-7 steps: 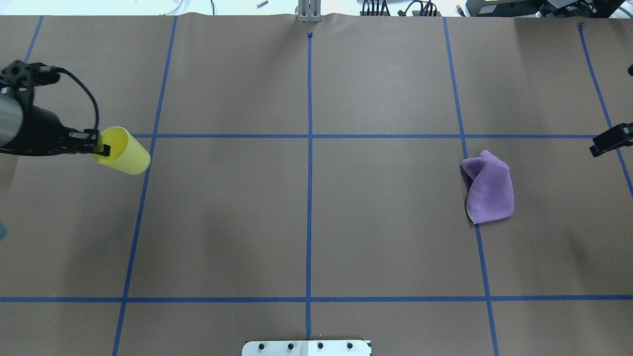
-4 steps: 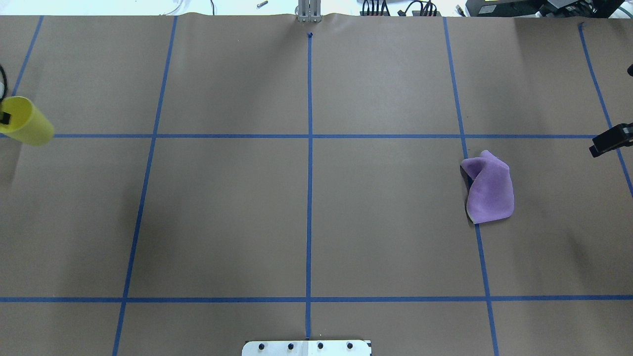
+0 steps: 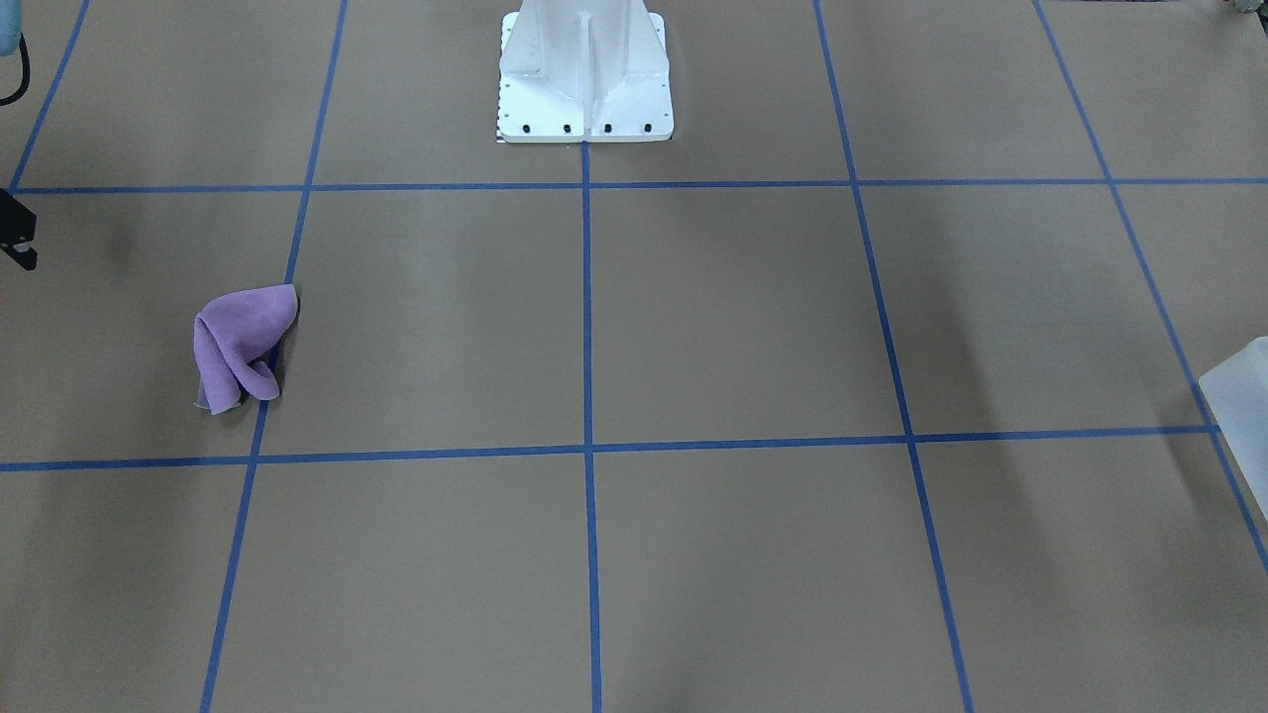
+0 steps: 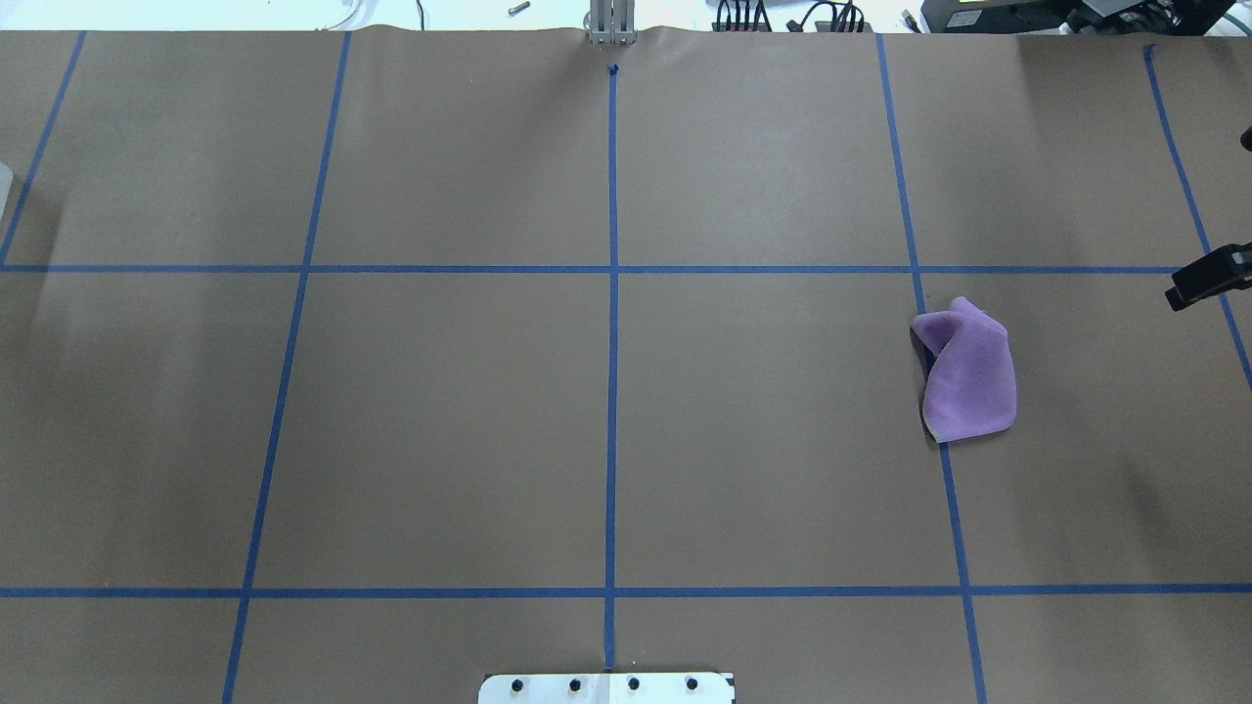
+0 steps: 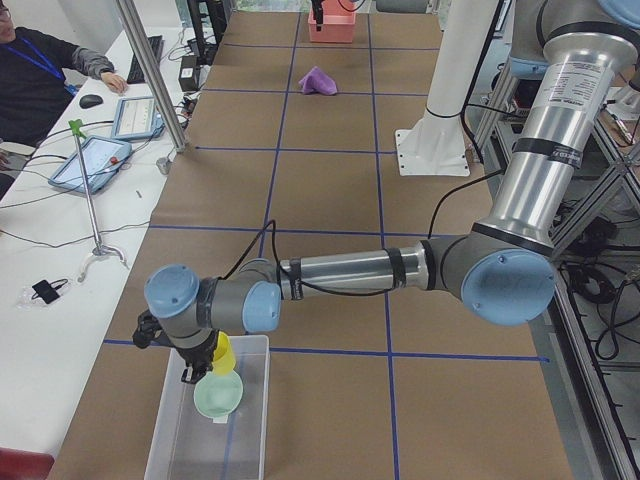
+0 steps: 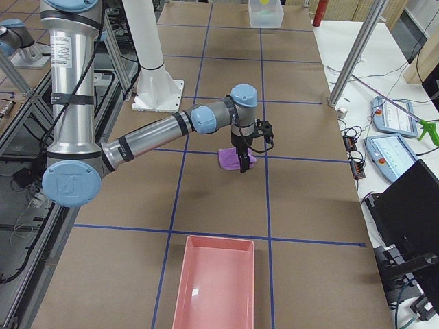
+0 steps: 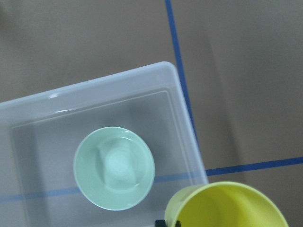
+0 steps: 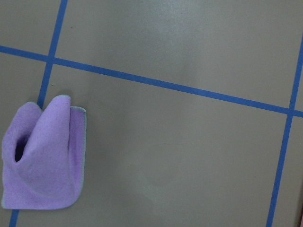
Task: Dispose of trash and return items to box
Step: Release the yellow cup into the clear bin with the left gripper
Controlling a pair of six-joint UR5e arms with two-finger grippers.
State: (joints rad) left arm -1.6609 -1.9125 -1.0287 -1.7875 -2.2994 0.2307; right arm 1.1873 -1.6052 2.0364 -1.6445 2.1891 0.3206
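The yellow cup [image 7: 227, 208] is held tilted in my left gripper [image 5: 207, 362], just above the near end of the frosted box [image 7: 118, 78]. It also shows in the exterior left view [image 5: 224, 349]. A dark finger shows at the cup's rim in the left wrist view. The mint-green bowl [image 7: 114, 168] sits upright inside the box [image 5: 170, 440]. My right gripper [image 4: 1208, 279] hangs at the table's right edge, beyond a crumpled purple cloth [image 4: 966, 376]. It is open.
The purple cloth [image 8: 42, 161] lies on a blue tape line [image 8: 165, 85]. A pink tray [image 6: 212, 288] stands at the table's right end. The white pedestal base [image 3: 584, 69] is at mid-table on the robot's side. The box corner [image 3: 1243, 396] shows in the front-facing view.
My left arm has carried the yellow cup leftward out of the overhead view. The right gripper and the purple cloth have not moved.
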